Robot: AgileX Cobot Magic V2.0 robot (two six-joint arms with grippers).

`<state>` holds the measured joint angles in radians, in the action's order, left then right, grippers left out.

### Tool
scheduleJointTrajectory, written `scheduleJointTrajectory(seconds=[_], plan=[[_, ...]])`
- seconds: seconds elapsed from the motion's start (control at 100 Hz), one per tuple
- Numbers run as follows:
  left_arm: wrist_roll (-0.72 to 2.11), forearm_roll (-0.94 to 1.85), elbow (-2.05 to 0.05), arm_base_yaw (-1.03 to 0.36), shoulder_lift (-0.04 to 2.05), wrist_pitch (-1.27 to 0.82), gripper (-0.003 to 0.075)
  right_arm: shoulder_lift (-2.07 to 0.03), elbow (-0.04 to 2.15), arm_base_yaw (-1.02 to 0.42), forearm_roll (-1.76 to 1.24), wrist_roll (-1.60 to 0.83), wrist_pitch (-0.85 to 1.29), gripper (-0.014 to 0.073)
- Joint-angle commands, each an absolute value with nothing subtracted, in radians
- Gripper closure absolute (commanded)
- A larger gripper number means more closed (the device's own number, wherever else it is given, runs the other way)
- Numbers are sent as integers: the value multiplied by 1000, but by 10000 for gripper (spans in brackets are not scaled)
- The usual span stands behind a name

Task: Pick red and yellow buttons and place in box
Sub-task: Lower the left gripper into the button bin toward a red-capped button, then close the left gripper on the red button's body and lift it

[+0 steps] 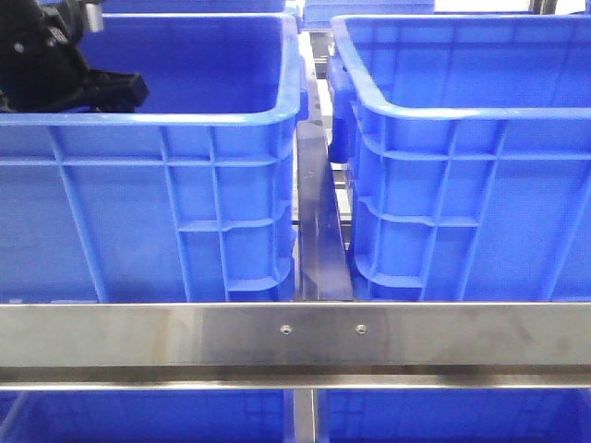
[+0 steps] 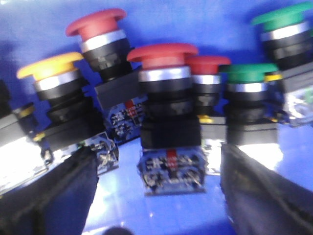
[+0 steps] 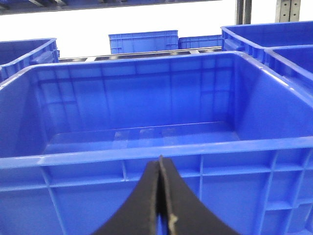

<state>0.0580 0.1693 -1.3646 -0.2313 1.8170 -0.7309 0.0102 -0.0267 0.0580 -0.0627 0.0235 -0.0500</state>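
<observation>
In the left wrist view, several mushroom-head buttons stand on a blue crate floor. A yellow button [image 2: 49, 65] is at one side, and red buttons [image 2: 162, 55] [image 2: 96, 22] [image 2: 207, 62] stand beside it. My left gripper [image 2: 156, 196] is open, its dark fingers [image 2: 54, 196] straddling the base of the nearest red button without touching it. In the front view the left arm [image 1: 55, 65] reaches down into the left crate [image 1: 185, 118]. My right gripper [image 3: 160, 164] is shut on nothing, in front of the outer wall of an empty blue box [image 3: 146, 152], which is the right crate [image 1: 462, 115] in the front view.
Two green buttons [image 2: 247, 73] [image 2: 286, 14] stand among the red ones. A steel rail [image 1: 295, 334] crosses in front of both crates, and a dark divider [image 1: 319, 221] sits between them. More blue crates [image 3: 143, 41] are behind.
</observation>
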Motion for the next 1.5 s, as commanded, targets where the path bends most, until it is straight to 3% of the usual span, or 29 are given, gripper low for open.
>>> scheduleJointTrajectory(seconds=[0.0, 0.27, 0.34, 0.46, 0.56, 1.01, 1.27, 1.49], plan=[[60, 186, -1397, -237, 1793, -685, 248, 36, -8, 62, -53, 22, -130, 662], [60, 186, -1397, -237, 1816, -664, 279, 36, -8, 62, -53, 22, -130, 662], [60, 186, -1397, -237, 1816, -663, 363, 36, -8, 62, -53, 22, -130, 662], [60, 186, -1397, -237, 1812, -663, 593, 36, -8, 62, -53, 22, -130, 662], [60, 186, -1397, -237, 1808, -663, 738, 36, -8, 62, -53, 22, -130, 662], [68, 191, -1397, -292, 1531, -737, 739, 36, -8, 62, -53, 22, -130, 662], [129, 191, -1397, -529, 1341, -754, 739, 36, -8, 62, -53, 22, -130, 662], [145, 191, -1397, -767, 1315, -754, 739, 36, -8, 62, -53, 22, -130, 662]])
